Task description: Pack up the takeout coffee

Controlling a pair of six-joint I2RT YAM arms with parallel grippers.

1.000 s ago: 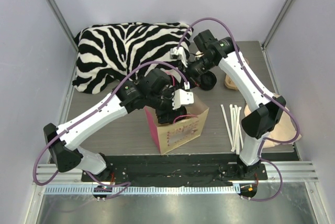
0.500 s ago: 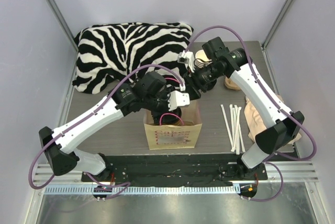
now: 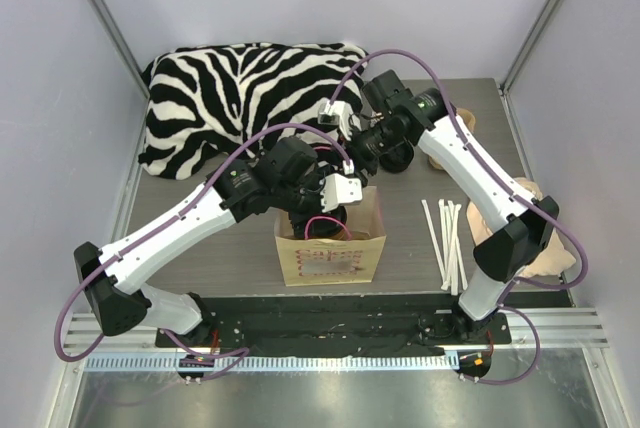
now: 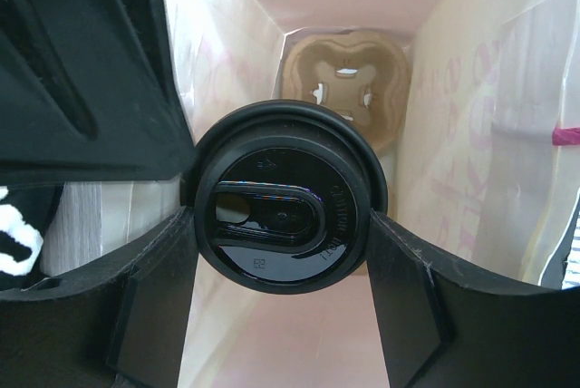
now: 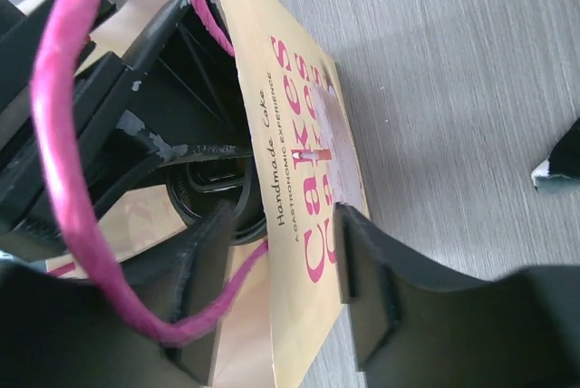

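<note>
Overhead and wrist views of the packing cell, read left to right. A zebra-striped cushion (image 3: 240,98) lies on the table (image 3: 200,238), behind and to the left of the left pincer (image 4: 281,229). This pincer reaches down into the mouth of the paper bag (image 3: 330,258). Its two fingers (image 4: 136,315) press against opposite sides of the black lid, so it is pinching the takeout coffee (image 4: 272,179). The cup is therefore inside the bag, between the fingers. A pulp cup carrier (image 4: 349,89) lies beyond it on the bag's floor.

Directly behind the bag, the right pincer (image 5: 285,225) straddles the far wall. One finger is inside and one outside, and both are spread with the printed paper loose between them. The pink cord handle (image 5: 63,134) loops to the left of this pincer. White straws (image 3: 445,238) lie on the table to its right, nearer the arm bases.

One second earlier the bag stood skewed, with a corner turned toward the bases. Now its printed face sits square to the near edge, as it did half a second ago. Since that half-second frame the right elbow has swung inward and the right pincer has drawn slightly back.
</note>
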